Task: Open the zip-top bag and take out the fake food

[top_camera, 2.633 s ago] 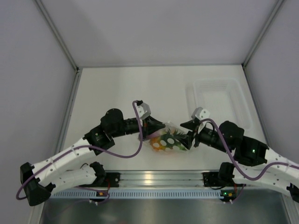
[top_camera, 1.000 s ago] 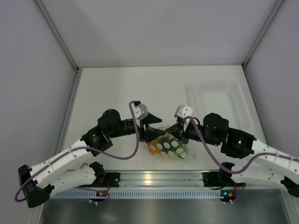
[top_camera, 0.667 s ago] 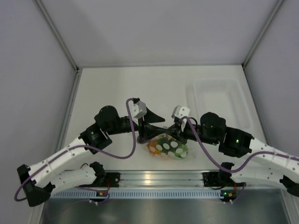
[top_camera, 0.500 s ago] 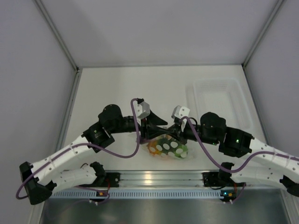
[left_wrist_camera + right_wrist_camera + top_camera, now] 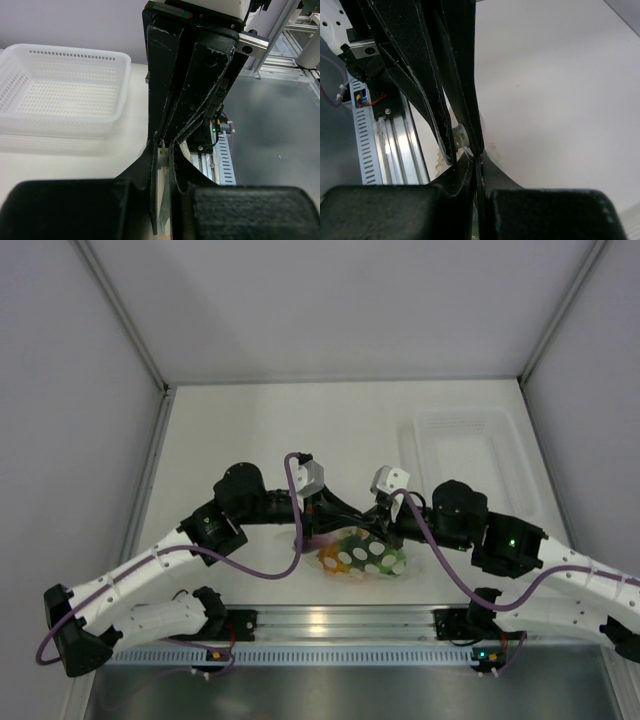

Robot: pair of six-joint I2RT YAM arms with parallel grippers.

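Top view, read from the left of the frame: the left part of the tabletop (image 5: 230, 425) is bare white. Just left of centre, the left tool (image 5: 348, 516) is seen reaching in toward the middle; in its wrist view its fingers (image 5: 161, 200) are drawn together on a thin pale strip, judged to be one lip of the zip-top bag (image 5: 365, 555). The bag lies low in the centre of the frame, close to the near rail, with its mouth edge turned up toward the two tools. The fake food (image 5: 335, 558) is seen through the dotted film as orange and green shapes, all inside the bag; the individual pieces cannot be told apart. Just right of centre, the right tool (image 5: 372, 524) meets the left one nose to nose; in its wrist view the pads are pressed together with only a faint sliver between them, taken to be the opposite lip. At the upper right, a clear tray (image 5: 415, 455) stands well apart from the bag, with nothing seen in it. Progress, as judged: both lips appear gripped, but no gap at the mouth is shown. Opening is therefore not yet done, and removal of all the food is left.
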